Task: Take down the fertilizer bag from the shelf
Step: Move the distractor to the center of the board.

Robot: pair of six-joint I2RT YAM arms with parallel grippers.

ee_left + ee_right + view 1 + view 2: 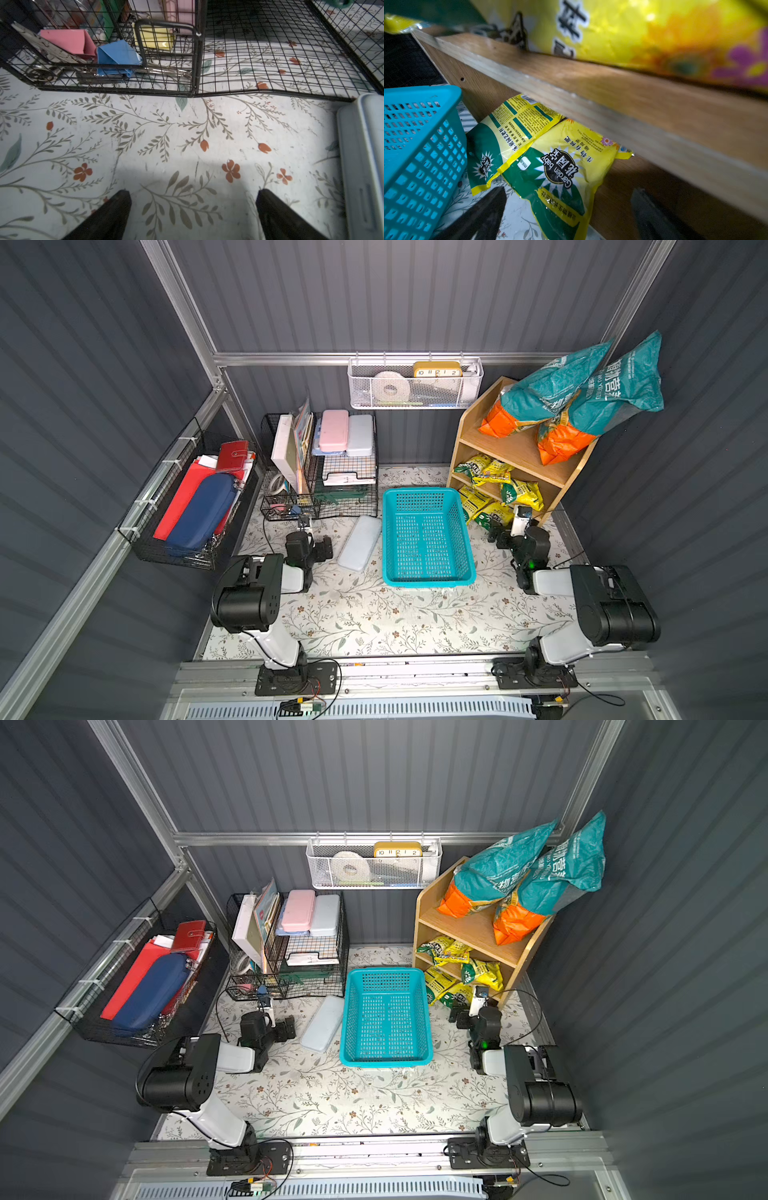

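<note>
The table (pixel 374 614) wears a smooth white cloth printed with grey-green sprigs and rust flowers. At its far right corner stands the shelf (pixel 517 445), flat light-brown wood-grain boards in three tiers with sloped side panels. Two tall crinkled plastic sacks (pixel 552 389), teal above and orange below, lean on its top tier. Just left of the shelf sits a rectangular teal plastic basket (pixel 424 539) with slotted walls and floor.

The fertilizer bags (pixel 521 493) are glossy yellow-and-green pouches. In both top views, three lie on the middle tier and two on the bottom tier, the bottom pair spilling over the front edge. Left of the basket lies a pale blue case (pixel 359 543), flat with rounded corners.

Only the right wrist view shows the print. The front bag (pixel 560 172) reads "Garden baby" on a dark sunburst badge, and it overlaps a second pouch (pixel 508 124). Another pouch shows above the board, blurred. The right gripper (pixel 569 190) is spread wide at the bottom tier. Its dark fingers flank the front bag's end, and contact cannot be judged.

Only the left wrist view shows scuffs on the cloth and the black wire rack (pixel 199 62) up close. The left gripper (pixel 193 192) is spread wide over bare cloth, holding nothing.
</note>
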